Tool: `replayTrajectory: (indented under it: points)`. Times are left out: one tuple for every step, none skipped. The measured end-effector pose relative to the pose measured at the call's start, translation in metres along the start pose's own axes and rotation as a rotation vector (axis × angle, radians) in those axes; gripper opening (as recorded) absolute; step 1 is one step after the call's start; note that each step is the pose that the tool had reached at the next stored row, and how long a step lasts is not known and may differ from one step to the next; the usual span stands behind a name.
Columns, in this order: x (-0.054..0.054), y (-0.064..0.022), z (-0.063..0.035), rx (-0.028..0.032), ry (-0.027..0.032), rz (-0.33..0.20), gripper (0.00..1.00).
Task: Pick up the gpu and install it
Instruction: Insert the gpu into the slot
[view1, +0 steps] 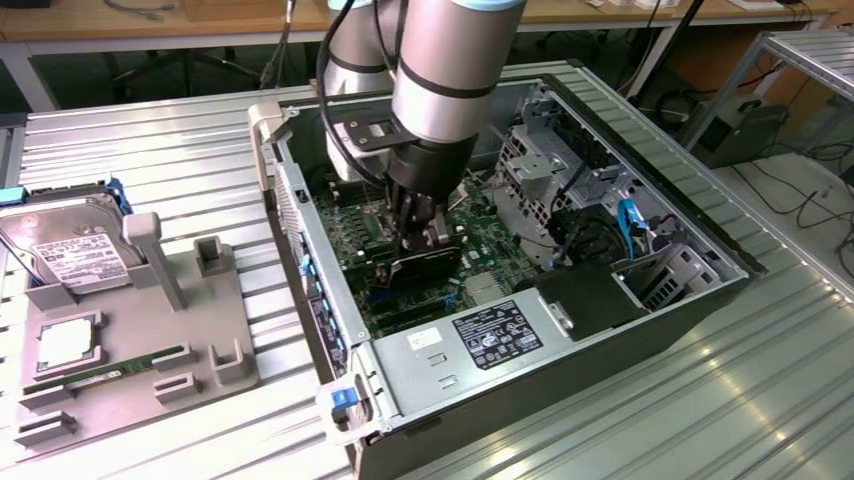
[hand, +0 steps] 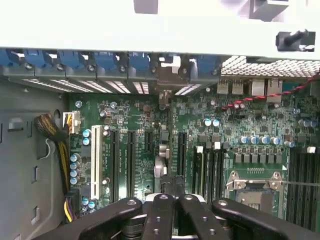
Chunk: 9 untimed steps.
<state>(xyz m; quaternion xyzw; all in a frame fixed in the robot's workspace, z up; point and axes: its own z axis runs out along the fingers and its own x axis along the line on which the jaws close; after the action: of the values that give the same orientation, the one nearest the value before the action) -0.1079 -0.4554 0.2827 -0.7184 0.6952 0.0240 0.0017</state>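
Observation:
The gpu (view1: 430, 266), a thin black card, stands on edge inside the open computer case (view1: 694, 300), low over the green motherboard (view1: 347, 235). My gripper (view1: 416, 238) reaches straight down into the case and is shut on the card's top edge. In the wrist view the gpu (hand: 163, 165) appears edge-on, running from my black fingers (hand: 159, 212) toward the rear slot openings. Its silver end bracket (hand: 165, 75) sits at the case's back wall. My gripper (hand: 169, 194) hides the near end of the card. Whether the card is seated in a slot cannot be told.
A grey fixture (view1: 134, 390) at the exterior view's left holds a silver hard drive (view1: 67, 250) and a green memory stick (view1: 107, 368). Inside the case are the power supply (view1: 501, 335), a metal drive cage (view1: 541, 180), the CPU socket (hand: 255, 187) and yellow-black cables (hand: 62, 145).

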Motion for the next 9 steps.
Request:
replayTrajectory:
  points:
    - [0.0, 0.0009, 0.0012, -0.0002, 0.0002, -0.003, 0.11]
    - [0.0, 0.0019, 0.0026, -0.0004, 0.0004, -0.008, 0.11]
    - [0.0, 0.0027, 0.0039, -0.0005, 0.0005, -0.011, 0.11]
    - [0.0, 0.0035, 0.0053, -0.0006, 0.0006, -0.015, 0.11]
    - [0.0, 0.0041, 0.0065, -0.0007, 0.0007, -0.018, 0.11]
    - [0.0, 0.0047, 0.0077, -0.0009, 0.0008, -0.022, 0.11]
    - [0.0001, 0.0051, 0.0088, -0.001, 0.001, -0.026, 0.11]
    - [0.0001, 0.0056, 0.0101, -0.0015, 0.0016, -0.031, 0.11]
    - [0.0002, 0.0058, 0.0111, -0.0016, 0.0017, -0.034, 0.11]
